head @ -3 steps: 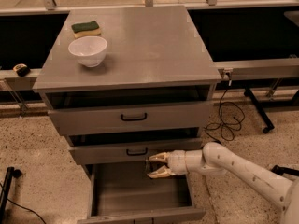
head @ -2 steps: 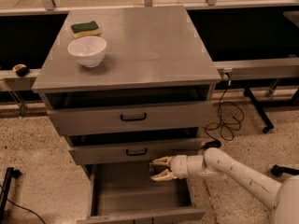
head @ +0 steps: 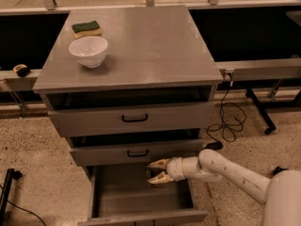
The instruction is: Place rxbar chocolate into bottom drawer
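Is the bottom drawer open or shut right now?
Open: the bottom drawer sticks out beyond the middle drawer, grey floor exposed, claw hovering over it.

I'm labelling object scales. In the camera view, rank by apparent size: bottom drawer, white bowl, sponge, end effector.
1. bottom drawer, pulled open.
2. white bowl on the cabinet top.
3. Tie: the sponge near the bowl and the end effector, which hovers over the open bottom drawer. They look alike, so I won't rank them.

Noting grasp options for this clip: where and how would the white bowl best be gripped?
Pinch the bowl by its rim, coming from above: it stands upright, mouth up, and its rounded walls would likely slip from a side pinch. The gripper is low over the open bottom drawer.
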